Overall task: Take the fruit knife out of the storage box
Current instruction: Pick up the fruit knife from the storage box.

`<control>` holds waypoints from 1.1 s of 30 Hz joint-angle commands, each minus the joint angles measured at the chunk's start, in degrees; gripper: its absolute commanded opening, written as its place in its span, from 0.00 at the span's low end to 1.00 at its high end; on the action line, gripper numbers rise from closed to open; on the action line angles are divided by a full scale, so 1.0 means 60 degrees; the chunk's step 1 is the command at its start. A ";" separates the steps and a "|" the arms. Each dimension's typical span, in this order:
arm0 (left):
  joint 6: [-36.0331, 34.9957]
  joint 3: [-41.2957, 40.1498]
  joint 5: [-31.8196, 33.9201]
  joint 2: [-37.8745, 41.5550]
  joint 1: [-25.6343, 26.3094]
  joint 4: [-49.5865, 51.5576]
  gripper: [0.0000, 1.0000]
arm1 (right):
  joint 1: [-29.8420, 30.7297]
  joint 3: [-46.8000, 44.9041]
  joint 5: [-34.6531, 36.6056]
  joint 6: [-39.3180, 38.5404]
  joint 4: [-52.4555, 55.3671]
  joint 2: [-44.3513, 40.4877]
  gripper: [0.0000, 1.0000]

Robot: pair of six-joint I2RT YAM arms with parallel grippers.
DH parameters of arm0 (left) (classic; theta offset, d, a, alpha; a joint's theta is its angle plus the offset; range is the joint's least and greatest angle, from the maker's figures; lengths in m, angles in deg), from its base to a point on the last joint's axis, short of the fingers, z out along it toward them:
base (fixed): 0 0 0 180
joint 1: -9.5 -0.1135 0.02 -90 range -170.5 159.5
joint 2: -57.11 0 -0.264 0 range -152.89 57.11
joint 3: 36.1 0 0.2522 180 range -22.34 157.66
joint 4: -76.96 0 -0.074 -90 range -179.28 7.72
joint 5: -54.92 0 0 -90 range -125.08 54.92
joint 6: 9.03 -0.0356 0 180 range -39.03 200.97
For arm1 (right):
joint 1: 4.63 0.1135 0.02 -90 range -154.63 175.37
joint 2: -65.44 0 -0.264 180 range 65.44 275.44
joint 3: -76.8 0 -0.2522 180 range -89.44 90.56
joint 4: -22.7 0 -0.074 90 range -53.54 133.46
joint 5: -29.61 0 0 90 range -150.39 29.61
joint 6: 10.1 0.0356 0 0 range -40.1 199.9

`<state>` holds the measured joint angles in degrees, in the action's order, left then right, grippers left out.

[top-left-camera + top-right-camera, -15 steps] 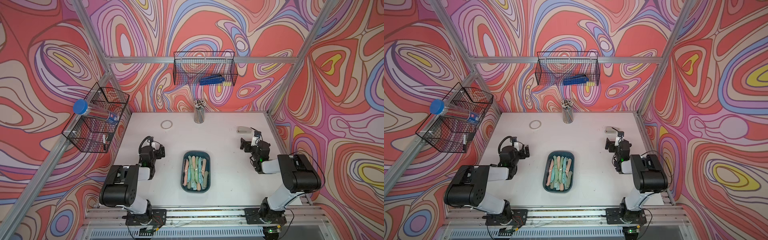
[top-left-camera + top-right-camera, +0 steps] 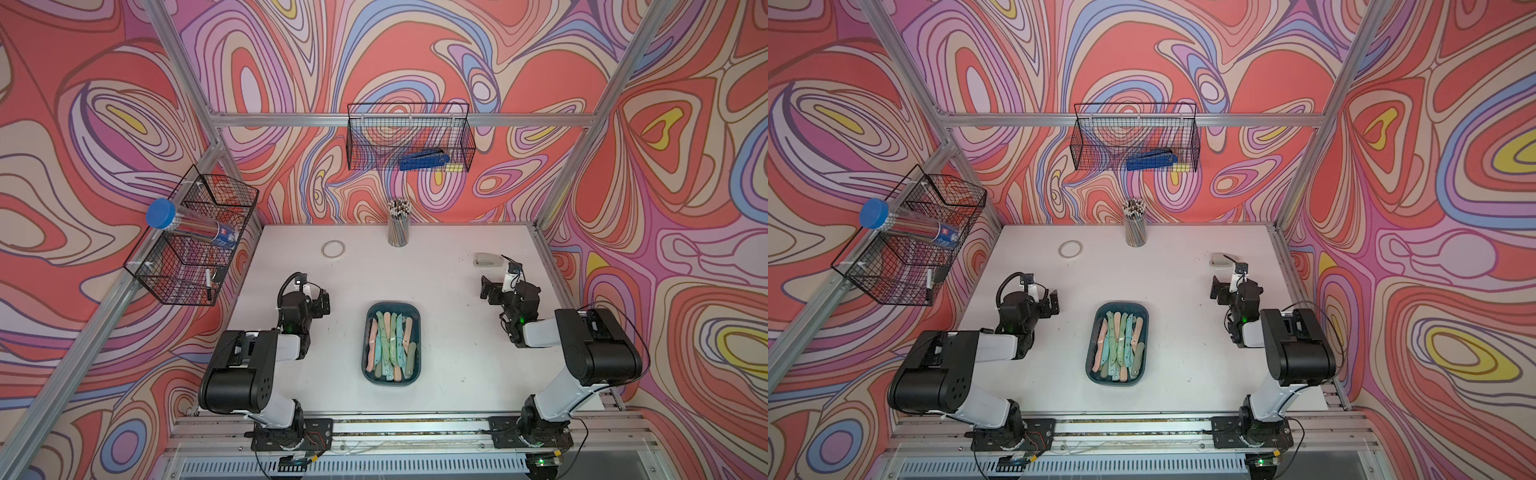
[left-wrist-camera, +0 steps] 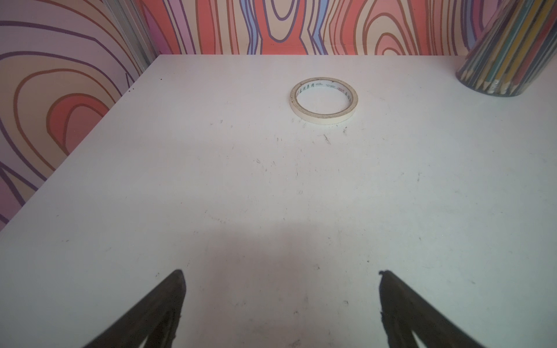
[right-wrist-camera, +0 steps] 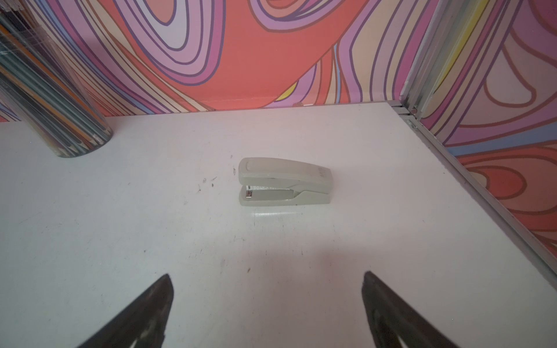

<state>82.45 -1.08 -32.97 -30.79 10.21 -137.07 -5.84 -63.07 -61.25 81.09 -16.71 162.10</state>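
A white table [image 2: 457,374] is seen from above, enclosed by walls of swirled red, purple and cream. Two black-and-white arms are mounted at its near edge, the left arm [image 2: 249,361] and the right arm [image 2: 590,353]. Each is folded back on its own side, well apart from the middle. Wire baskets are hung on the walls: the left basket [image 2: 195,245] and the back basket [image 2: 409,137]. The storage box [image 2: 392,306], dark teal, is set on the table between the arms, toward the near edge, and is shown in both top views. Inside it the fruit knives [image 2: 390,347], in pastel pink, green and blue, are laid lengthwise side by side, some overlapping. A clear pencil cup [image 2: 399,228] is stood near the back wall. A grey stapler [image 4: 284,182] is laid ahead of the right gripper [image 4: 266,275], whose jaws are spread wide and empty over bare table. A tape ring [image 3: 324,101] is laid flat ahead of the left gripper [image 3: 280,272], likewise spread wide and empty.
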 commanded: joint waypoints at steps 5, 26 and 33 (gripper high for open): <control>-0.0109 0.0110 -0.0172 -0.0044 -0.0060 -0.0370 1.00 | -0.0038 0.0131 0.0039 0.0103 -0.0145 0.0159 0.98; 0.0618 0.2549 0.0963 0.3043 0.0322 0.5151 1.00 | 0.0090 0.1432 0.1930 0.0743 0.3452 -0.1233 0.94; 0.1563 0.4272 0.1012 0.4217 0.0541 0.7937 1.00 | 0.1012 0.3259 0.3459 0.1200 0.6728 -0.2110 0.93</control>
<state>88.20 21.85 -27.90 -7.93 13.27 -100.75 -2.76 -46.28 -46.52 86.88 12.21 151.90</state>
